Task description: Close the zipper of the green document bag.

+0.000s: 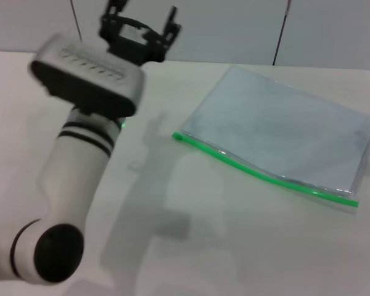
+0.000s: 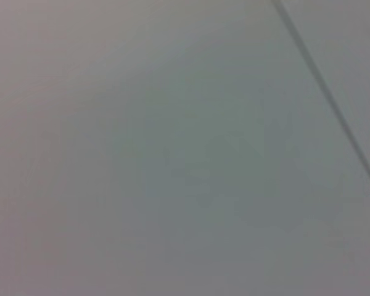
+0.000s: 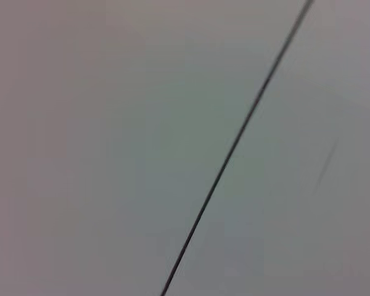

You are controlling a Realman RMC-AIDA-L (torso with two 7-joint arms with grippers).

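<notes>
Raising our left gripper (image 1: 143, 17), fingers spread open, at ten o'clock from the flat translucent blue-grey document bag (image 1: 283, 132) on the white worktop (image 1: 191, 246); right gripper unseen.

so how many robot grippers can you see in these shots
1: the left gripper raised at the far left of the table, fingers spread, apart from the green document bag. The right gripper shows in no view.

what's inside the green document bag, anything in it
Through the translucent wall of the green document bag only a flat pale blue-grey sheet-like surface shows; whether that is paper or the bag itself cannot be told. The zipper edges its near side.
</notes>
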